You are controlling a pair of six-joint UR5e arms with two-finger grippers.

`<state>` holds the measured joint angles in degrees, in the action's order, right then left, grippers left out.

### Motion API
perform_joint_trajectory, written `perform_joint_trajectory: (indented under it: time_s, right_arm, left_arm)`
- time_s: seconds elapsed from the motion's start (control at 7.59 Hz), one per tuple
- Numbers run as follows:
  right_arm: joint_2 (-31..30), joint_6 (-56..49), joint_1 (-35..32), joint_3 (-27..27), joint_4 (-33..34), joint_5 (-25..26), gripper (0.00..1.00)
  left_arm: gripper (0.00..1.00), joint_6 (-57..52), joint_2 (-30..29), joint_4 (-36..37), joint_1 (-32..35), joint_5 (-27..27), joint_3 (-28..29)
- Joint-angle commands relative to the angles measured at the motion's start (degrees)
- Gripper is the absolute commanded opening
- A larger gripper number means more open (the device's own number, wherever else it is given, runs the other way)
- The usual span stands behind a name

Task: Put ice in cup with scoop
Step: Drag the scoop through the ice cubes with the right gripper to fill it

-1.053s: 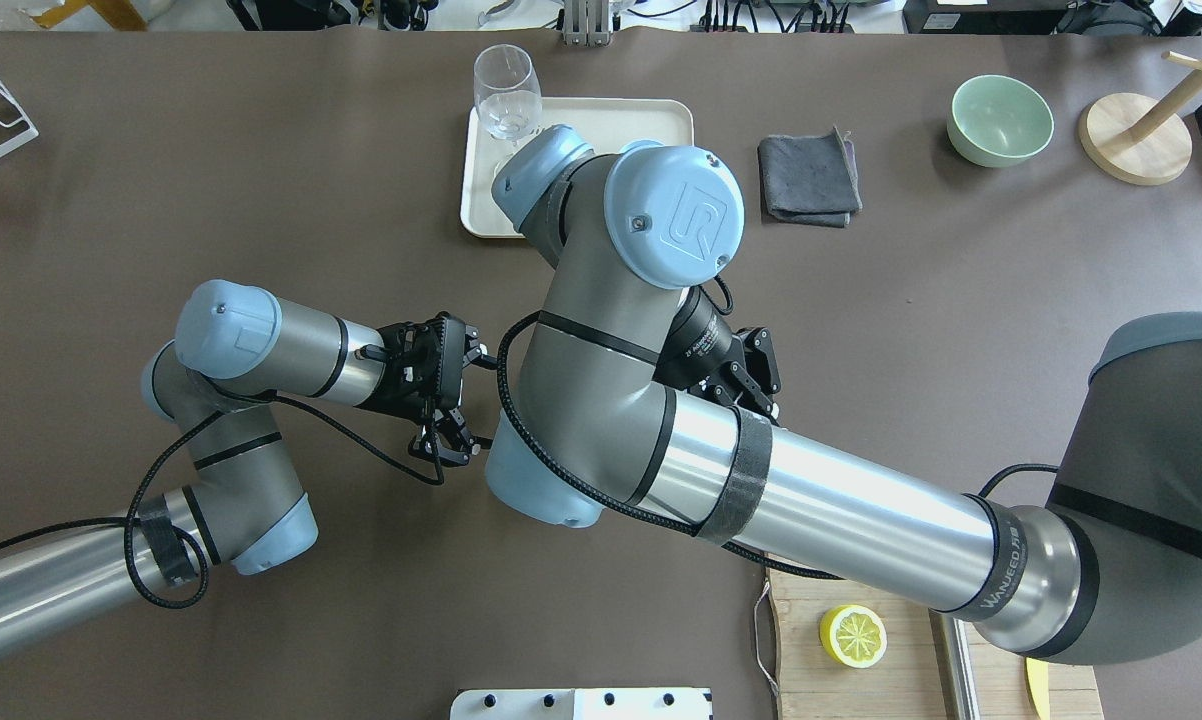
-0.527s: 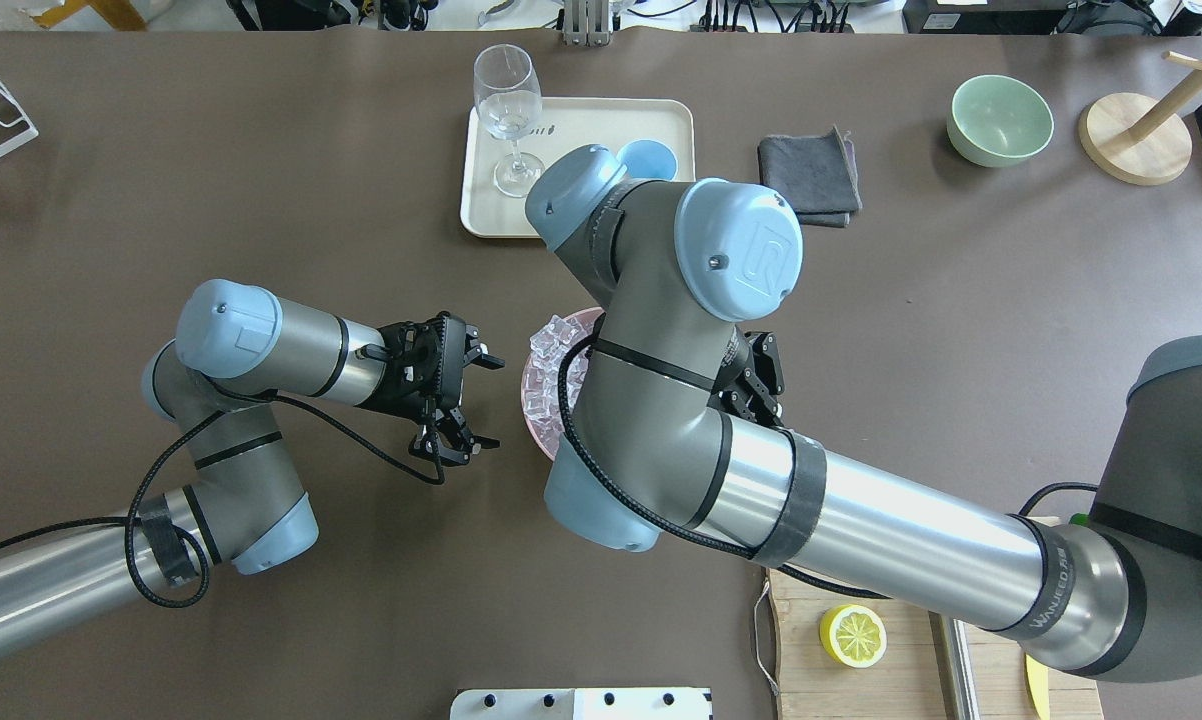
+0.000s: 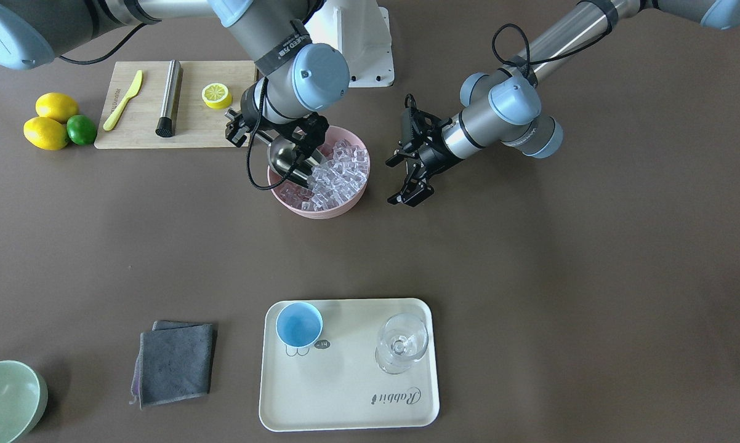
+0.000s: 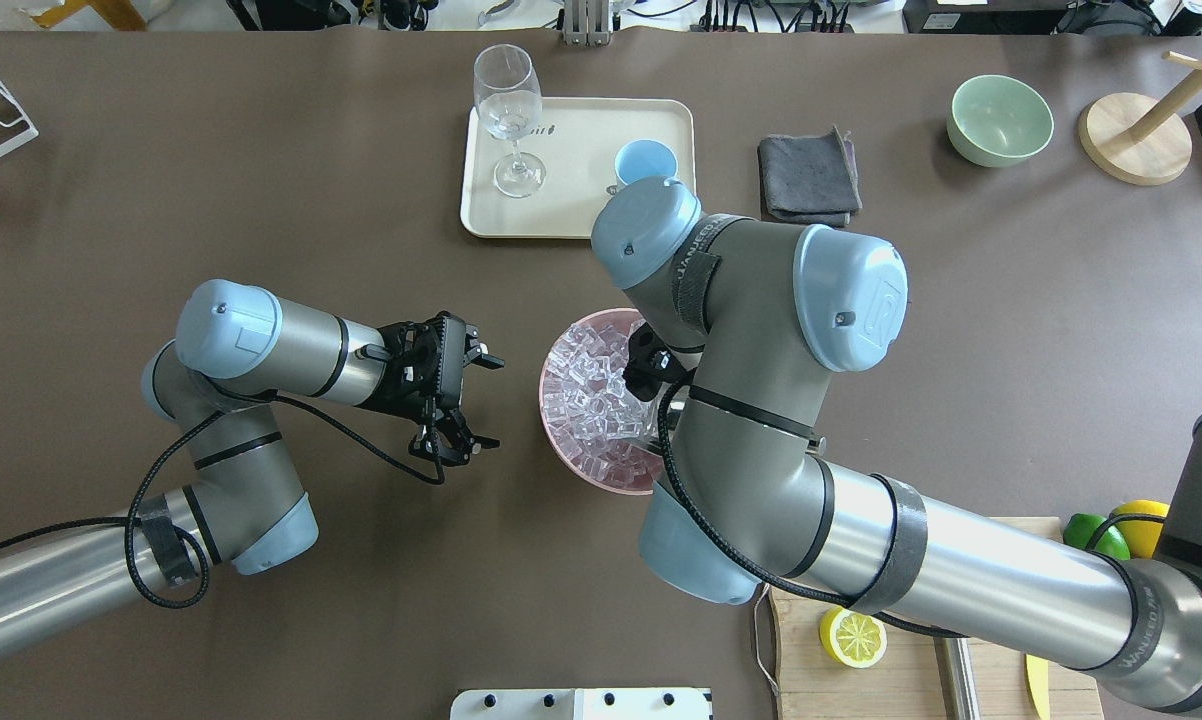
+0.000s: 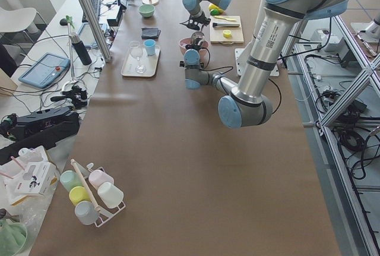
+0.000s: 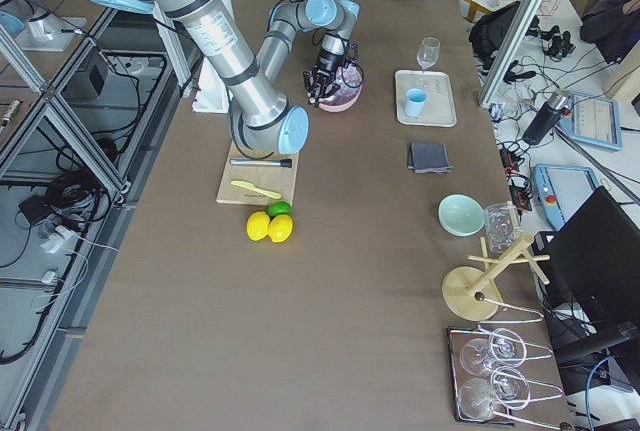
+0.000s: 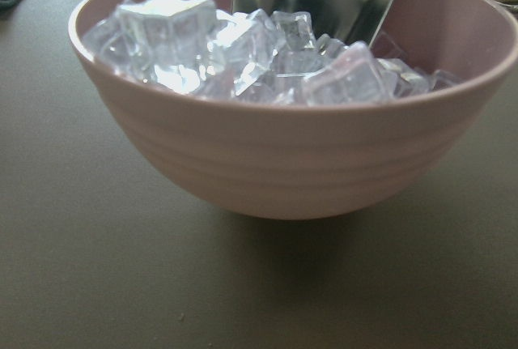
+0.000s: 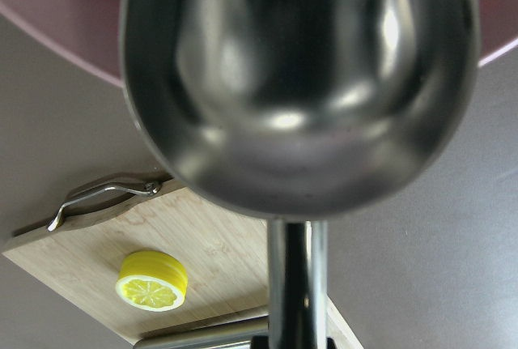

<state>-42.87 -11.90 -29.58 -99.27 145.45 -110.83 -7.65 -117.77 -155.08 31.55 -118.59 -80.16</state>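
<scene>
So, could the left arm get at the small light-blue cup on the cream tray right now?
Probably yes. The left gripper hangs open and empty beside the pink bowl, and only bare table lies between it and the light-blue cup. The clear stemmed glass stands apart at the cream tray's other end.

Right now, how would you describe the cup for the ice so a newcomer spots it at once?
Find the cream tray on the side of the table opposite the robot. Two things stand on it: a clear stemmed glass and a small round cup, at the end nearer the folded grey cloth. Unlike the glass, the cup is opaque light blue and has no stem.
</scene>
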Motion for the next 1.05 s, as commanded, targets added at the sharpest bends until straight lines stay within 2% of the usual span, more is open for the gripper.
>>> perform_joint_trajectory:
  time_s: [0.0, 0.53, 0.92]
  right_arm:
    - [-2.9, -0.1, 0.2, -2.5, -5.6, 1.1, 0.0]
    - [-11.4, 0.1, 0.2, -10.7, -17.1, 0.6, 0.0]
    - [-13.7, 0.0, 0.2, -12.3, -20.4, 0.5, 0.0]
  left_arm:
    - [0.98, 0.0, 0.0, 0.0, 0.0, 0.5, -0.1]
    - [0.98, 0.0, 0.0, 0.0, 0.0, 0.7, 0.0]
    - [0.98, 0.0, 0.0, 0.0, 0.0, 0.7, 0.0]
